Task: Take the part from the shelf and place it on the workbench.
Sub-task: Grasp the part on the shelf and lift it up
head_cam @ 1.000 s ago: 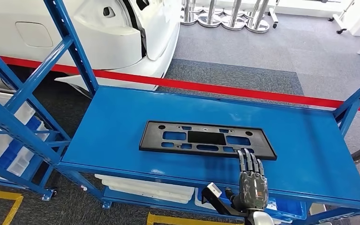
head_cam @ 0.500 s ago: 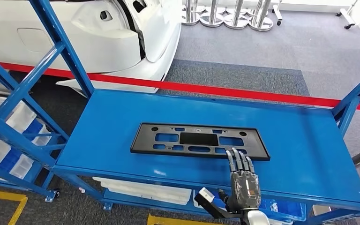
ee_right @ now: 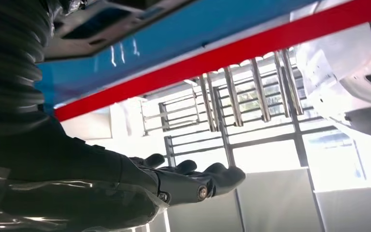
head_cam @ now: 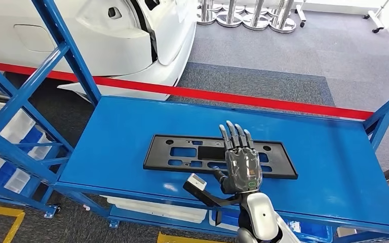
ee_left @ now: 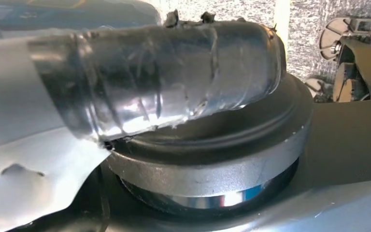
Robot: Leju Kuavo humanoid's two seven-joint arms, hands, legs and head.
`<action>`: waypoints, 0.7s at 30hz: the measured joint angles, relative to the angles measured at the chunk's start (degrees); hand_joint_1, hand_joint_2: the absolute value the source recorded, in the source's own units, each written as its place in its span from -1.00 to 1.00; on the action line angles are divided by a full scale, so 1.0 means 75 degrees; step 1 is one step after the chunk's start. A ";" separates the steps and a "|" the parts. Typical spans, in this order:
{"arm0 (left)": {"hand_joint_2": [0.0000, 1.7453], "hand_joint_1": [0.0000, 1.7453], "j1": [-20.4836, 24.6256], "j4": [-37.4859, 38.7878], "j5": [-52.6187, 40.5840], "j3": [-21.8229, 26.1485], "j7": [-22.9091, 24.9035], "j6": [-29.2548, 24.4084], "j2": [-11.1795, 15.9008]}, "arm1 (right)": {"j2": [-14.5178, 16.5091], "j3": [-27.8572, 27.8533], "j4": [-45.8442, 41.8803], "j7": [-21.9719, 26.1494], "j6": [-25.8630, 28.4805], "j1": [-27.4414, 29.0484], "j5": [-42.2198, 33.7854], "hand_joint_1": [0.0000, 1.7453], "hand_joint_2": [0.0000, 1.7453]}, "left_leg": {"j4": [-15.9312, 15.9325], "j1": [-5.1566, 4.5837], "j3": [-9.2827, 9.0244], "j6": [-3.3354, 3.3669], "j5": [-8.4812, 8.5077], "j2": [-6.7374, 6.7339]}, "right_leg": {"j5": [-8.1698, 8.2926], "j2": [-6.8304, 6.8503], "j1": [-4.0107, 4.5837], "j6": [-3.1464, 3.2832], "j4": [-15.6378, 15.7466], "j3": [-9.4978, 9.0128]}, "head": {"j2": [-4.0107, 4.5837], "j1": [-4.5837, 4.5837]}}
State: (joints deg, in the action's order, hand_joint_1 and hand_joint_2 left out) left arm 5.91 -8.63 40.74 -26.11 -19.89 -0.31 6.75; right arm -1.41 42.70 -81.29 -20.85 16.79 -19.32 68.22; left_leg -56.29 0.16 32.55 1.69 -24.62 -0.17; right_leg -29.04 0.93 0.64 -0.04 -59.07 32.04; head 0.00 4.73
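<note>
Since the earlier frames the right hand is reaching further in: it was hanging at the near edge of the shelf with its fingertips just at the part's front rim, and now it is extending across the part itself, fingertips pointing toward the shelf's far edge.

That part, a flat black plate with rectangular cut-outs, is lying on the blue shelf surface, roughly midway between its left and right ends and nearer the front edge than the back. It is sitting almost parallel to the front edge. The hand is stretched flat with its fingers straight and slightly apart, holding nothing; from the head view I cannot tell whether the palm is touching the plate or hovering just above it. In the right wrist view the fingers are likewise reaching out straight, closed on nothing.

Doing this step well is probably a matter of getting purchase on something thin and flat. Pressing straight down is unlikely to lift it, so the better course is likely dragging the plate toward the front edge until its rim overhangs, then curling the fingers under it. Hooking fingertips into a cut-out could also work. Because the hand is sitting right of the plate's middle, the long left end may swing or droop, so moving slowly is advisable.
</note>
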 joint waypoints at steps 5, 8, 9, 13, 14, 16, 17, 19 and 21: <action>-1.00 -1.00 0.0001 0.0000 0.0023 -0.0062 0.0005 -0.0033 0.0000 | 0.0034 0.0102 -0.0028 0.0030 -0.0001 -0.0063 -0.0072 -1.00 1.00 | -0.0003 0.0006 -0.0013 0.0038 -0.0073 0.0083 | -0.0458 -0.0028 -0.0096 -0.0123 -0.1797 0.1156 | 0.0000 -0.0045; -1.00 -1.00 0.0000 -0.0002 0.0047 -0.0066 -0.0013 -0.0019 -0.0001 | 0.0061 0.0163 -0.0038 0.0031 -0.0001 -0.0111 -0.0105 -1.00 1.00 | -0.0009 -0.0014 -0.0115 -0.0005 -0.0170 0.0139 | 0.0420 -0.0052 -0.0071 0.0007 -0.0529 0.0735 | 0.0000 -0.0047; -1.00 -1.00 0.0001 -0.0003 0.0055 -0.0067 -0.0010 -0.0017 0.0000 | 0.0065 0.0173 -0.0044 0.0031 -0.0001 -0.0132 -0.0119 -1.00 1.00 | -0.0010 -0.0030 -0.0141 -0.0034 -0.0205 0.0152 | 0.0609 -0.0057 -0.0058 0.0058 -0.0072 0.0530 | 0.0000 -0.0047; -1.00 -1.00 -0.0001 0.0000 0.0104 -0.0067 0.0042 -0.0024 0.0014 | 0.0087 0.0207 -0.0081 0.0031 -0.0022 -0.0187 -0.0186 -1.00 1.00 | 0.0011 -0.0054 -0.0194 -0.0194 -0.0310 0.0145 | 0.0681 -0.0062 -0.0052 0.0194 0.0422 0.0265 | 0.0000 -0.0043; -1.00 -1.00 -0.0007 0.0002 0.0120 -0.0066 0.0061 -0.0029 0.0024 | 0.0106 0.0213 -0.0095 0.0033 -0.0030 -0.0196 -0.0212 -1.00 1.00 | -0.0080 -0.0057 -0.0169 -0.0238 -0.0384 0.0131 | 0.0689 -0.0065 -0.0070 0.0227 0.0478 0.0210 | 0.0000 -0.0031; -1.00 -1.00 0.0000 0.0005 0.0146 -0.0065 0.0100 -0.0035 0.0041 | 0.0151 0.0223 -0.0106 0.0039 -0.0035 -0.0219 -0.0297 -1.00 1.00 | -0.0721 -0.0064 0.0142 -0.0308 -0.0716 0.0109 | 0.0695 -0.0061 -0.0098 0.0281 0.0573 0.0096 | 0.0000 0.0005; -1.00 -1.00 0.0014 0.0005 0.0155 -0.0065 0.0117 -0.0035 0.0046 | 0.0165 0.0227 -0.0097 0.0041 -0.0032 -0.0227 -0.0347 -1.00 1.00 | -0.1248 -0.0065 0.0435 -0.0332 -0.0940 0.0109 | 0.0676 -0.0054 -0.0095 0.0303 0.0589 0.0062 | 0.0000 0.0020; -1.00 -1.00 0.0041 0.0004 0.0170 -0.0065 0.0127 -0.0033 0.0052 | 0.0175 0.0236 -0.0064 0.0043 -0.0015 -0.0209 -0.0452 -1.00 1.00 | -0.2103 -0.0064 0.0953 -0.0357 -0.1160 0.0108 | 0.0625 -0.0044 -0.0090 0.0325 0.0588 0.0007 | 0.0000 0.0028; -1.00 -1.00 0.0043 0.0004 0.0180 -0.0065 0.0122 -0.0034 0.0057 | 0.0177 0.0248 -0.0018 0.0049 0.0010 -0.0182 -0.0523 -1.00 1.00 | -0.1940 -0.0050 0.0978 -0.0369 -0.0804 0.0106 | 0.0554 -0.0057 -0.0091 0.0318 0.0580 -0.0079 | 0.0000 0.0031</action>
State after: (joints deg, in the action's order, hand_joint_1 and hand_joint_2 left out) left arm 6.23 -8.61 42.09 -26.60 -18.98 -0.56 7.19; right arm -0.08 44.56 -81.42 -20.48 16.87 -20.69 64.29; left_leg -70.84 -0.21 39.89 -1.08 -30.65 0.63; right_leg -24.89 0.50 -0.05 2.34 -54.72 31.45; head 0.00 4.96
